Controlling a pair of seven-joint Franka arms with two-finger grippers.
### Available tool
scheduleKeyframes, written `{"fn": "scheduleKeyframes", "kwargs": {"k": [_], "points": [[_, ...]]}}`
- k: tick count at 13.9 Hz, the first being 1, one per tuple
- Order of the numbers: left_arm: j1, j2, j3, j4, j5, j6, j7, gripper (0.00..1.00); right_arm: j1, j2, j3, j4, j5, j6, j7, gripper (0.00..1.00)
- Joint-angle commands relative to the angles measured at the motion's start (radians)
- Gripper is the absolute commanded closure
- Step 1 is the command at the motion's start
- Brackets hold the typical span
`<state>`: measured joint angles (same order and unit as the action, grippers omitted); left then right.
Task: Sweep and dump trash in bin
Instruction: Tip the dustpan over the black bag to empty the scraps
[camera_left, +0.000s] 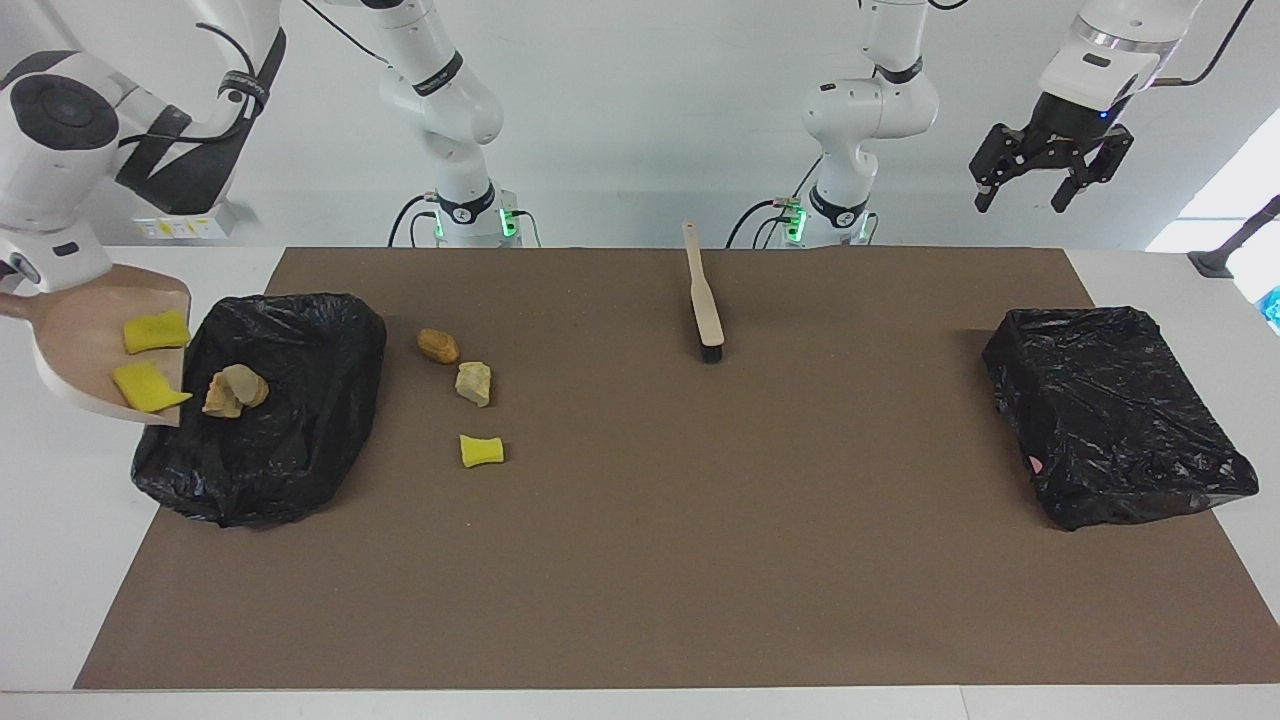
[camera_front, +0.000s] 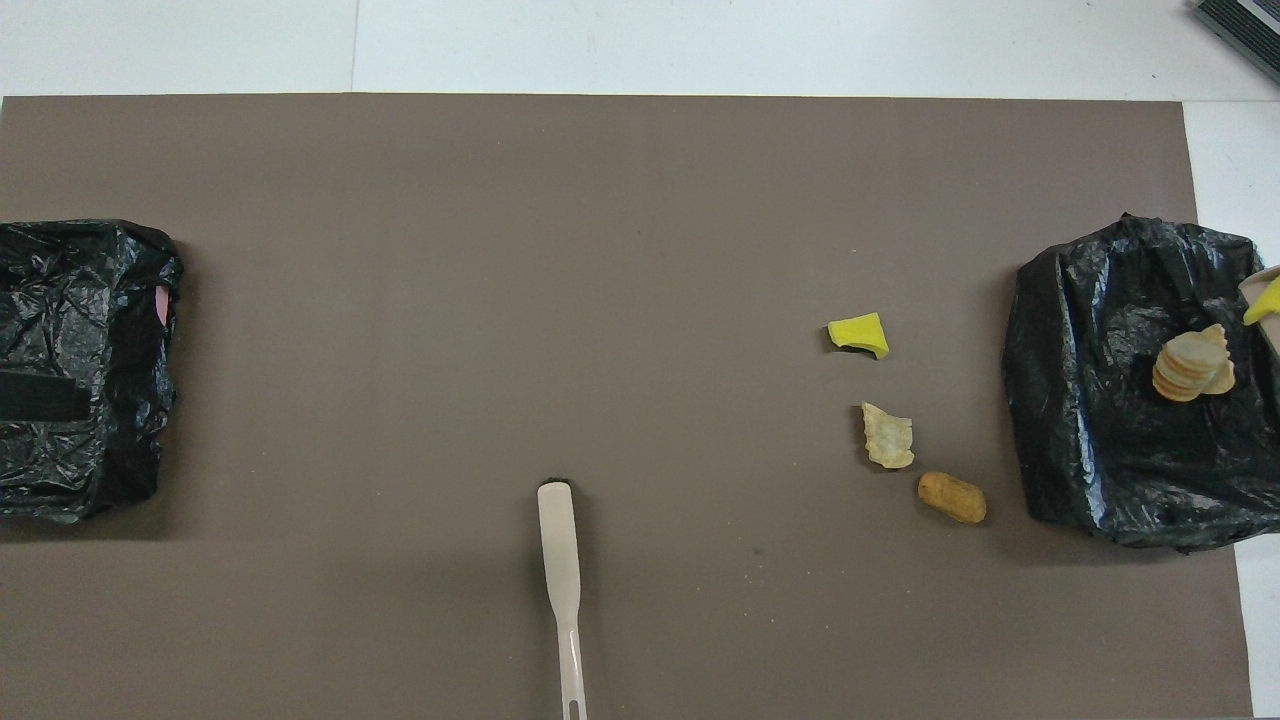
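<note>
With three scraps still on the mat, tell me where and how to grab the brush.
Grip the brush by its slim handle, the end nearest the robots; the black bristle head points away from them. It lies flat on the mat, so come straight down with the fingers across the handle's narrow width. The open left gripper looks freest.

left claw (camera_left: 1043, 178) raised, agape
</note>
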<state>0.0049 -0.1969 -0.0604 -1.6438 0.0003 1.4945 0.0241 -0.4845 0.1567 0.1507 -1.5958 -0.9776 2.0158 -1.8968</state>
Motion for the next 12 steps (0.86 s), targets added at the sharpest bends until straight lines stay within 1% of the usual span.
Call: {"fn": "scheduleKeyframes", "kwargs": {"k": [1,3,4,6,8,9,10,12], "points": [[0.004,0.001,-0.001,0.009,0.007,-0.019,0.0,0.0,0.006,-0.026,0.004,-0.009,-0.055,-0.003,0.033,1.0],[0.004,0.001,-0.001,0.009,0.007,-0.019,0.0,0.0,0.061,-0.032,0.0,-0.013,-0.072,-0.023,0.042,1.0],[0.003,0.001,-0.001,0.009,0.007,-0.019,0.0,0.0,0.079,-0.04,0.003,-0.021,-0.119,-0.052,0.07,1.0],[0.003,0.001,-0.001,0.009,0.007,-0.019,0.0,0.0,0.15,-0.083,0.003,-0.074,-0.194,-0.118,0.183,1.0],[0.003,0.001,-0.001,0.009,0.007,-0.019,0.0,0.0,0.193,-0.132,0.003,-0.148,-0.213,-0.156,0.313,1.0],[0.004,0.001,-0.001,0.009,0.007,-0.019,0.0,0.0,0.199,-0.15,0.004,-0.177,-0.217,-0.172,0.378,1.0],[0.003,0.001,-0.001,0.009,0.007,-0.019,0.0,0.0,0.201,-0.16,0.004,-0.188,-0.227,-0.176,0.402,1.0],[0.003,0.001,-0.001,0.009,0.007,-0.019,0.0,0.0,0.201,-0.161,0.004,-0.182,-0.25,-0.184,0.397,1.0]]}}
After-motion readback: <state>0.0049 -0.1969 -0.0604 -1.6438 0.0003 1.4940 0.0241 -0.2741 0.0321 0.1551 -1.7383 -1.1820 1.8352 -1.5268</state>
